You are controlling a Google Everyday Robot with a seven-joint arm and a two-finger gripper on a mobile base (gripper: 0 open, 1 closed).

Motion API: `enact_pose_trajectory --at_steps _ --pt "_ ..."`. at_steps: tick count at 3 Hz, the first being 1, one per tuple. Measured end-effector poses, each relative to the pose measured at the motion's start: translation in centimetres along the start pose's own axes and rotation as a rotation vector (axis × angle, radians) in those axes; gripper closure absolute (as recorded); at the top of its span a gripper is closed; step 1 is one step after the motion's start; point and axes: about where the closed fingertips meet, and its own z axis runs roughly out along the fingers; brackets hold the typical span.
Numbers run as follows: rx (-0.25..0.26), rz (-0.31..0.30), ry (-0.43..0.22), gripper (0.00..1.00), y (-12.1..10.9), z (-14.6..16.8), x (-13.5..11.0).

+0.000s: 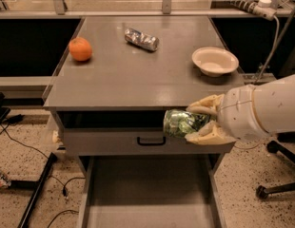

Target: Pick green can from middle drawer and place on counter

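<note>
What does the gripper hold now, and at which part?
The gripper, in front of the counter, holds the green can sideways by its side wall, one finger above, one below.

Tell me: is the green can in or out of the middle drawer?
Out: the pincer, at the counter's front edge, grips the green can sideways above the open middle drawer.
</note>
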Motion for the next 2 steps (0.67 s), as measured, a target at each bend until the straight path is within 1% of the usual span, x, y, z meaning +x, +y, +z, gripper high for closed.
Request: enact_pose_trajectory --at_steps 1,2 --pt "0.001 -0.001 0.0 1.0 0.0 0.0 0.0" --pt "0.034 -0.03 -0.004 1.0 -1.5 -0.5 -1.2"
